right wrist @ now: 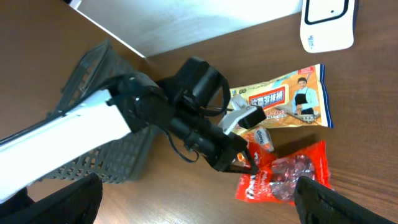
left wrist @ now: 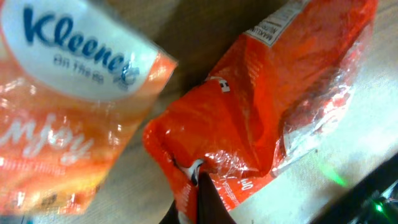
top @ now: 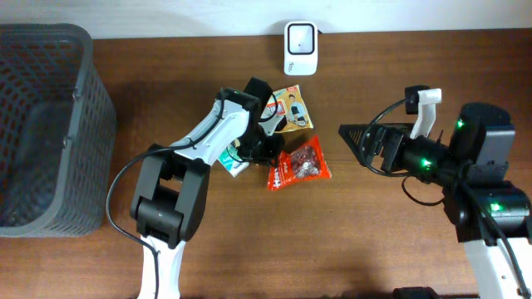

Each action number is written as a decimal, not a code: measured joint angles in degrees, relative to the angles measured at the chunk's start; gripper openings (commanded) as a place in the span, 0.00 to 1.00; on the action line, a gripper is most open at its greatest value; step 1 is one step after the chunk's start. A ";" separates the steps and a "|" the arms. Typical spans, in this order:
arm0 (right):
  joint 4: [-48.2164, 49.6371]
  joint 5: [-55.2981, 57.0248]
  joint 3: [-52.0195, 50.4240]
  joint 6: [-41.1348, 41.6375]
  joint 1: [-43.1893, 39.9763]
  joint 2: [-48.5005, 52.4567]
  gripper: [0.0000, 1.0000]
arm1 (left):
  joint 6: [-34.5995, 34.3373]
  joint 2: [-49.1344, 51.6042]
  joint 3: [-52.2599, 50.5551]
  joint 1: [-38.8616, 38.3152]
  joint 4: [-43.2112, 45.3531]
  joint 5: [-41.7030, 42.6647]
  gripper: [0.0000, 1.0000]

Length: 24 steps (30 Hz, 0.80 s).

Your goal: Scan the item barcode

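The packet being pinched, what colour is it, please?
Red packet, clearest in the left wrist view.

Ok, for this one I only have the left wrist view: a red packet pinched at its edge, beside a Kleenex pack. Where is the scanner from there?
Observer: The scanner stands at the far edge of the table, beyond the red packet. A yellow packet lies between them.
Operator: Is the red packet off the wood yet?
Observer: From overhead it looks flat on the table, not lifted, though I can't be sure. The left tool is shut on its edge.
Operator: And the other arm?
Observer: The right tool is open and holds nothing, well apart from the red packet, on the side away from the left arm.
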 measured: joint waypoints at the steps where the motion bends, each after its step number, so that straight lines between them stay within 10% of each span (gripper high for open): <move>1: -0.02 -0.02 0.00 0.00 0.00 0.55 0.98 | 0.37 0.00 0.87 -0.02 -1.33 -0.11 0.00; 24: -0.28 0.00 0.00 0.00 0.00 4.15 0.98 | 0.68 -12.33 11.58 -0.11 -10.16 -29.97 0.00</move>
